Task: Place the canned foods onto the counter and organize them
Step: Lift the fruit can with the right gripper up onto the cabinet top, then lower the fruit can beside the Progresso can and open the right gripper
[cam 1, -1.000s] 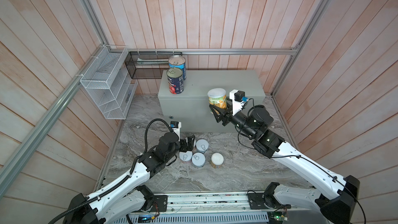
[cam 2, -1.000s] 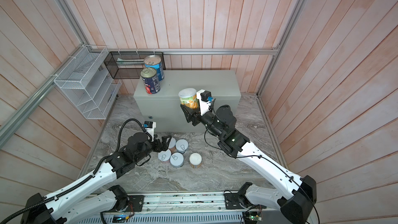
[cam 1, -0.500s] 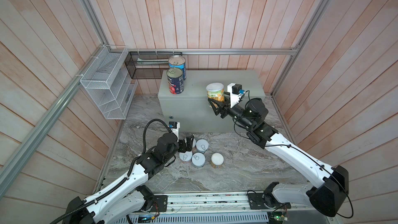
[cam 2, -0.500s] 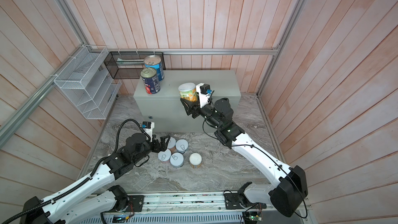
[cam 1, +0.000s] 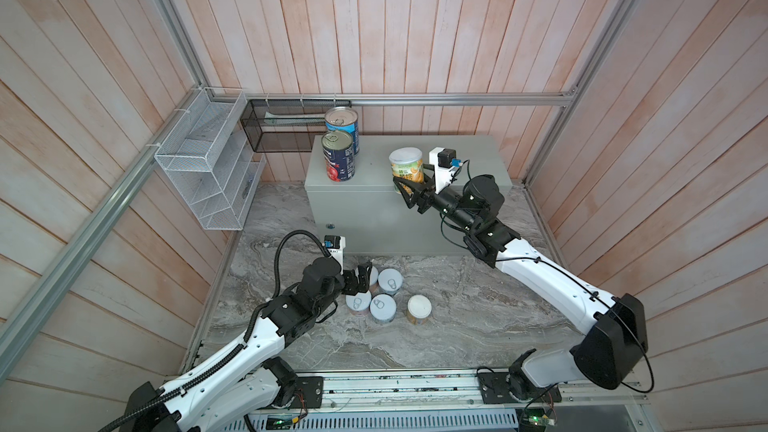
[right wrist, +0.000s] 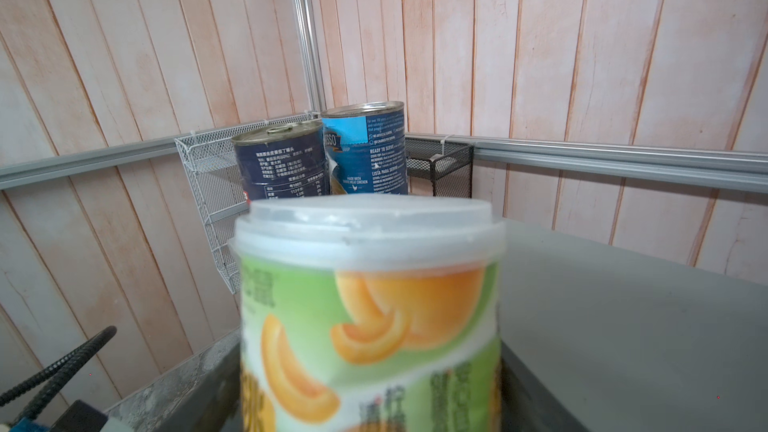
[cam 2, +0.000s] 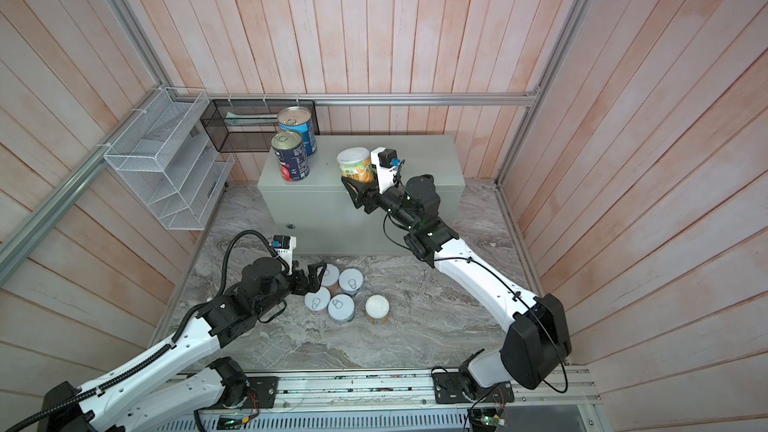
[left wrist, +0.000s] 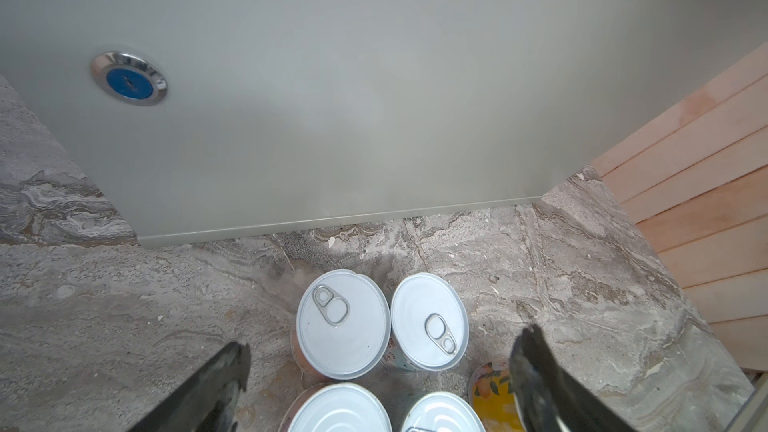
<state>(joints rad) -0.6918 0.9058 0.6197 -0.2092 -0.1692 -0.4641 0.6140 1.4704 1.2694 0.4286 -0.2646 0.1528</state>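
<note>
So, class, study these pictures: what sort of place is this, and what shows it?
Probably a mock pantry corner built as a robot test cell, not a real kitchen. Plank walls back a bare aluminium frame, a plain grey box serves as counter, and robot arms stand on a rail.

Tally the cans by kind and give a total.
Tall metal-topped: 2, navy can and light blue can
Yellow-green white-lidded: 2, held can and loose can
Short pull-tab cans: 4
Total: 8
</note>
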